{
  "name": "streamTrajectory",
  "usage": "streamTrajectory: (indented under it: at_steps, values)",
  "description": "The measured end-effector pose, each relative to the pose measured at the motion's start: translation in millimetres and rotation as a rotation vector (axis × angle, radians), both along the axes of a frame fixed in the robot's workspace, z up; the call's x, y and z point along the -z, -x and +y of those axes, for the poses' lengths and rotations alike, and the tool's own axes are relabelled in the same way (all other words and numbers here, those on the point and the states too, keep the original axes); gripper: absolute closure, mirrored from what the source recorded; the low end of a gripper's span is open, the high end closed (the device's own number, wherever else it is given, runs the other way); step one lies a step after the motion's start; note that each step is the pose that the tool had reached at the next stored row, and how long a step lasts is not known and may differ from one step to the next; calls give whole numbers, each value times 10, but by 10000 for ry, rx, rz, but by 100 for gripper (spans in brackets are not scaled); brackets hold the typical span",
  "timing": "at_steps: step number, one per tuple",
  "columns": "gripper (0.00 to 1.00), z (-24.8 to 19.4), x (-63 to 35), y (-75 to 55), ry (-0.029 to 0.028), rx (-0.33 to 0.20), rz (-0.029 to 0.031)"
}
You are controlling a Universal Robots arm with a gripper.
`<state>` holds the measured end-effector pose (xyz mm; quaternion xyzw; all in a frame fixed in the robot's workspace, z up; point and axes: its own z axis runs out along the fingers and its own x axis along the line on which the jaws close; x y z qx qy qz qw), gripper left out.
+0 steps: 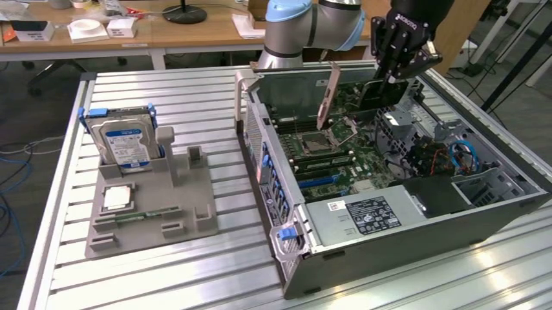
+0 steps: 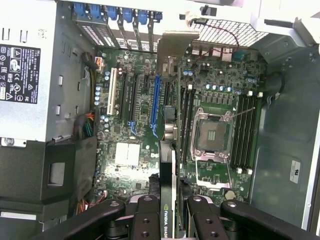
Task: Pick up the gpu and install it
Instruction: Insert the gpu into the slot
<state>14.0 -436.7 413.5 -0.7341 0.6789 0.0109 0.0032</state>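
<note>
Above motherboard point(image 2: 145, 125): thin dark gpu point(image 1: 379, 97), silver bracket.

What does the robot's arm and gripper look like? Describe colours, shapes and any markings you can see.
The arm has silver-grey tubular segments with light blue caps on rounded joints. The gripper is black, with chunky jointed fingers showing round screw holes, and white lettering on its black body.

So the whole setup sits on a ribbed aluminium table point(image 1: 172, 97), with a grey parts holder point(image 1: 151, 206) at about 9 o'clock and an open computer case point(image 1: 414, 226) lying on its side around 3 o'clock.
</note>
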Motion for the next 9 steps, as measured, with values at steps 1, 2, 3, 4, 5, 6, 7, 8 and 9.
streamTrajectory:
  at_steps: [1, 2, 3, 4, 5, 6, 7, 8, 9]
  values:
    - [74, 0, 3, 0, 0, 0, 0]
    - [74, 0, 6, 0, 0, 0, 1]
    - [74, 0, 9, 0, 0, 0, 0]
    - [74, 0, 12, 0, 0, 0, 0]
    - [74, 0, 15, 0, 0, 0, 0]
    - [74, 0, 18, 0, -1, 0, 0]
    - [74, 0, 21, 0, 0, 0, 0]
    - [74, 0, 24, 0, 0, 0, 0]
    - [74, 0, 26, 0, 1, 0, 0]
